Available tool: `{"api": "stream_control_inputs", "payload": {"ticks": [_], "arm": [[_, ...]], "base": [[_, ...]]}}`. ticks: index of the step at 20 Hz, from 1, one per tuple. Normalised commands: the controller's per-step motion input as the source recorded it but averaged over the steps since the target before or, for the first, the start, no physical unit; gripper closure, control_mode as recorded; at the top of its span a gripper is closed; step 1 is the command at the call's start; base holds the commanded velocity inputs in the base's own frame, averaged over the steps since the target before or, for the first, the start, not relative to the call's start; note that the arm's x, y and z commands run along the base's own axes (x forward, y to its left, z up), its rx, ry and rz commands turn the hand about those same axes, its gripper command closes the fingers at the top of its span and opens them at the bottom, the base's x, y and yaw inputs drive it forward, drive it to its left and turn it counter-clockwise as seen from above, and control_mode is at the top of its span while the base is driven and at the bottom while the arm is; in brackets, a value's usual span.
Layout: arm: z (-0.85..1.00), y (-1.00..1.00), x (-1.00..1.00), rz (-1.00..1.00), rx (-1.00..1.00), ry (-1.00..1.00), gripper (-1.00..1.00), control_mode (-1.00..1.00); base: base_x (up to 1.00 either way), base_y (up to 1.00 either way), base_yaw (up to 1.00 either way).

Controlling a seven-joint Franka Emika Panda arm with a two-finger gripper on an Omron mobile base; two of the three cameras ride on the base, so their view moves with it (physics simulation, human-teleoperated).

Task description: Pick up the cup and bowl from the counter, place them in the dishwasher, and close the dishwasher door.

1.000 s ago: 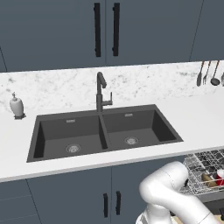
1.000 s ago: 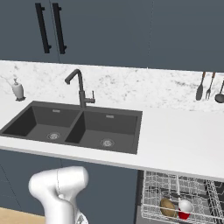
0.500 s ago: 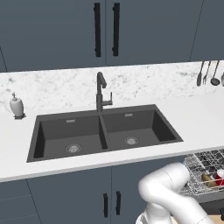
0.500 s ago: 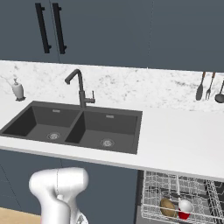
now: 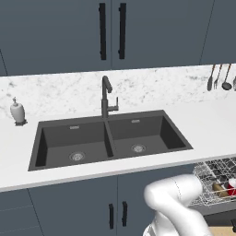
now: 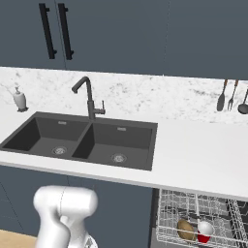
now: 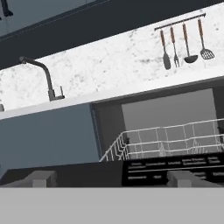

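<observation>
The red cup (image 6: 205,231) and the tan bowl (image 6: 185,229) lie side by side in the wire rack (image 6: 213,203) of the open dishwasher, under the white counter (image 6: 203,155). From the left base the cup (image 5: 232,186) and bowl (image 5: 220,190) show at the right edge. My gripper (image 7: 111,179) is low in front of the dishwasher, open, its fingertips (image 7: 41,178) wide apart with nothing between them. Just beyond them is the dark top edge of the lowered dishwasher door (image 7: 175,168), with the rack (image 7: 166,144) behind it.
A dark double sink (image 5: 110,138) with a black faucet (image 5: 107,97) is set in the counter. A white soap bottle (image 5: 17,112) stands at the far left. Utensils (image 7: 183,41) hang on the back wall. Dark-blue cabinets (image 5: 115,209) stand left of the dishwasher.
</observation>
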Motion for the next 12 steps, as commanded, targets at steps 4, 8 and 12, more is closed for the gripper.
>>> {"api": "stream_control_inputs", "payload": {"ticks": [4,8,12], "arm": [[-0.47,0.0,0.31,-0.04,0.0,0.0,-1.0,-1.0],[-0.48,-0.05,0.04,-0.08,0.06,0.0,-1.0,-1.0],[-0.19,-0.34,-0.11,-0.1,0.24,0.0,-1.0,-1.0]], "base": [[0.0,0.0,0.0],[0.0,0.0,0.0],[0.0,0.0,0.0]]}}
